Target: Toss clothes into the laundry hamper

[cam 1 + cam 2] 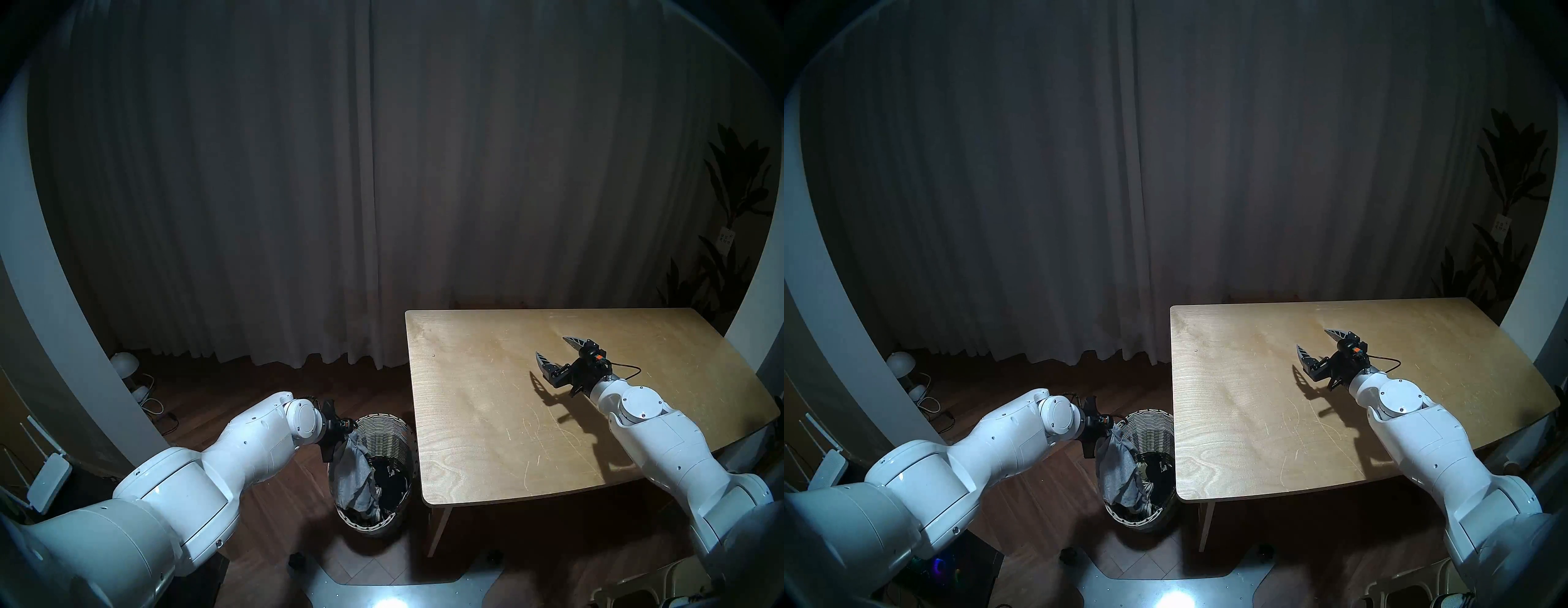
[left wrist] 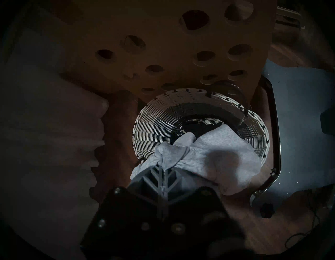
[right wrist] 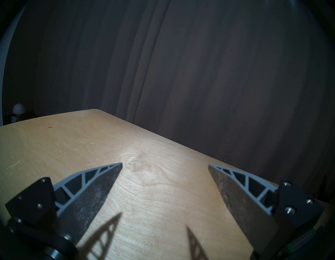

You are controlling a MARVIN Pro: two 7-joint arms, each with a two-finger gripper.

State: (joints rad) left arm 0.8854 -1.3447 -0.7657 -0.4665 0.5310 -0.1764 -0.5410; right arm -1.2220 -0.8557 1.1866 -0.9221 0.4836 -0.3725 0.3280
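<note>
The left end effector point(image 1: 339, 433) is clamped on a bunched corner of the grey garment point(image 1: 355, 475), and the cloth hangs nearly straight down from it, long axis vertical. Its lower folds lie inside the hamper point(image 1: 384, 421), while the upper part drapes over the near-left rim. From the left wrist view the hamper's mouth point(image 2: 163, 112) lies just ahead of and below the closed fingers point(image 2: 159, 174), so the drop line seems close to the rim, not the middle; a short carry further over the opening would likely make the release cleaner. Dark clothes point(image 1: 392, 477) already sit within. The right end effector point(image 1: 551, 352) stands wide open and empty over the counter point(image 1: 466, 403), well apart from the hamper.
</note>
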